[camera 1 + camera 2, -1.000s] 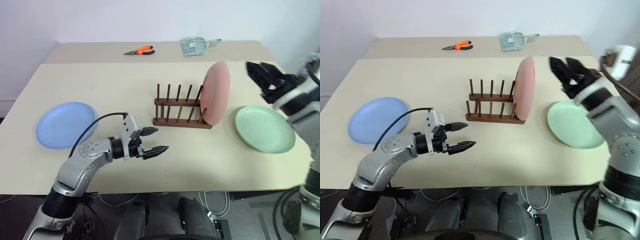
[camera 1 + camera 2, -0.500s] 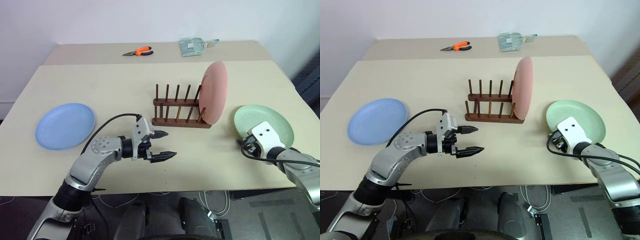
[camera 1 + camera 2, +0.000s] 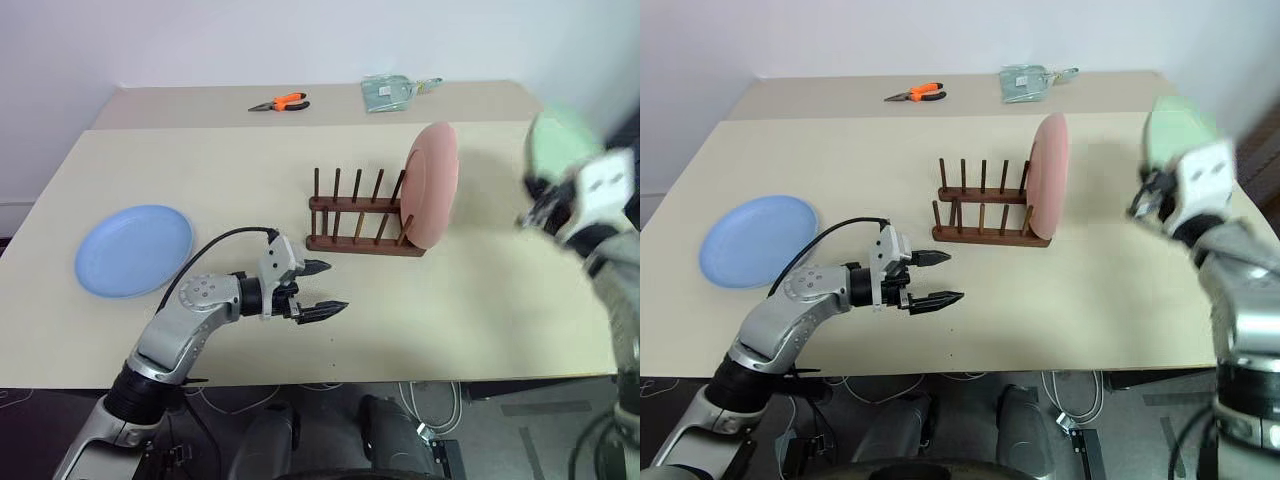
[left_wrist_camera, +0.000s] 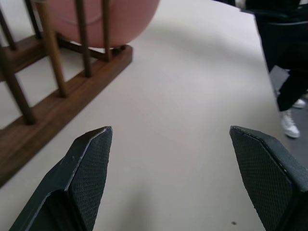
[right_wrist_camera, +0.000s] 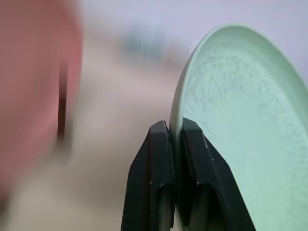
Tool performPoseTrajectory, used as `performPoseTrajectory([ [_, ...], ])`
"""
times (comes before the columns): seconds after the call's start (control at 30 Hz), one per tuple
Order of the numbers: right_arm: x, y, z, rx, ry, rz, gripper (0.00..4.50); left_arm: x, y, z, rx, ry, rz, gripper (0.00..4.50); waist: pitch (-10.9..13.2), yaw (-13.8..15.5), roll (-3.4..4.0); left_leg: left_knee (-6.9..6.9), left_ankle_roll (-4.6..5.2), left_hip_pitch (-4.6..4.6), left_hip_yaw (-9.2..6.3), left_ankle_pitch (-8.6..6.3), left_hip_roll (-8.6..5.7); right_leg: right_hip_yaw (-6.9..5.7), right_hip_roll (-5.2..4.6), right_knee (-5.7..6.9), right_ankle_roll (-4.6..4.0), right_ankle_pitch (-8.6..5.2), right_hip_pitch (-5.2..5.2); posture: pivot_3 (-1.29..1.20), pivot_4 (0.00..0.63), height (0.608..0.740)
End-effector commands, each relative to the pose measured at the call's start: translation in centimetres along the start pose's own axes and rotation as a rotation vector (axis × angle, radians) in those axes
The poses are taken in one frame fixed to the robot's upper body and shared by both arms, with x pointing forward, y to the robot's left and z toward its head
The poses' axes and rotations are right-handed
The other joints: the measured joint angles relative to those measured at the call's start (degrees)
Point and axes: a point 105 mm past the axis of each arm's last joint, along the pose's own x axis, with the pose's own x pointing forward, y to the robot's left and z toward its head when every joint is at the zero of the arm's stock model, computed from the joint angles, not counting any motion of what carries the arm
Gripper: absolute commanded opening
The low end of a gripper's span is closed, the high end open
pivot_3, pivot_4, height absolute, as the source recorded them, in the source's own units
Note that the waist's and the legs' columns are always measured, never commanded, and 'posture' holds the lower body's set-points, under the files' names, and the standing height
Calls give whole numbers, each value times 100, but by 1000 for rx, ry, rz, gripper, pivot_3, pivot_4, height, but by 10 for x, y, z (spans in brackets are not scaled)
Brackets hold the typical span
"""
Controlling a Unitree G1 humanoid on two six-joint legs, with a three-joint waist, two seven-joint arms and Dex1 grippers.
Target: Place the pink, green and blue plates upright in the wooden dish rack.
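A: Blue plate [image 3: 134, 250] lies flat on the table [image 3: 250, 170], well to the left of the wooden dish rack [image 3: 362, 218]. Not yet touched, I'd judge.

B: Left gripper [image 3: 320, 288]?

A: Low over the table, left of the rack and nearer the front edge. Fingers spread wide, nothing between them. Looks parked, leaving the rack's front clear for the other arm.

B: And the rack itself?

A: Pink plate [image 3: 433, 185] stands upright in its right end slot, leaning on the pegs. Slots to the left of it are free.

B: Right of the rack?

A: Right gripper [image 5: 174, 139] is up off the table, fingers pinched tight on the green plate [image 5: 236, 130] at its rim. An edge grip like that carries the plate on edge, the attitude it needs to drop between pegs. Plate is blurred in the head views.
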Motion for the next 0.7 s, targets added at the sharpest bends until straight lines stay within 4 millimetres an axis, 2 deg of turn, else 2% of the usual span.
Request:
performPoseTrajectory([
  [0.03,-2,26,86,219,-316,167,29,-11,21,8,53,-31,107,4018,-2,10,-2,-2,0,0,-6,0,1,-2,1,0,-2,2,0,0,150,740],
  [0.1,-5,46,112,330,-400,297,29,-18,33,8,59,-39,168,4018,-8,32,-18,-8,0,0,-20,0,2,-14,3,-1,-16,12,2,0,150,740],
  [0.17,-6,74,138,577,-491,445,29,-31,52,4,59,-48,276,4018,-8,35,-18,-8,0,-3,-28,0,2,-18,3,-3,-17,13,2,0,150,740],
  [0.23,-4,98,151,805,-518,539,29,-43,63,-1,84,-43,340,4018,-8,16,-16,-7,0,-2,-27,0,2,-15,-1,-2,-20,12,1,0,150,740],
  [0.3,3,123,145,973,-444,571,29,-52,68,-5,94,-32,375,4018,-9,-1,-15,-10,0,-2,-29,0,1,-14,-1,1,-23,14,-4,0,150,740],
  [0.37,9,134,137,1033,-374,551,29,-56,69,-7,97,-31,387,4018,-8,15,-13,-13,-1,-5,-30,0,1,-14,0,4,-20,16,-12,0,150,740],
  [0.47,18,151,105,1081,-225,484,29,-56,67,-6,96,-42,389,4018,-13,58,-21,-11,-1,-13,-30,1,-7,-14,-5,5,-7,24,-17,0,150,740],
  [0.7,23,154,73,1124,-107,396,29,-49,61,-5,86,-56,370,4018,-11,-9,-15,-13,-1,-5,-19,1,-5,-10,1,14,-6,24,-22,0,150,740],
])
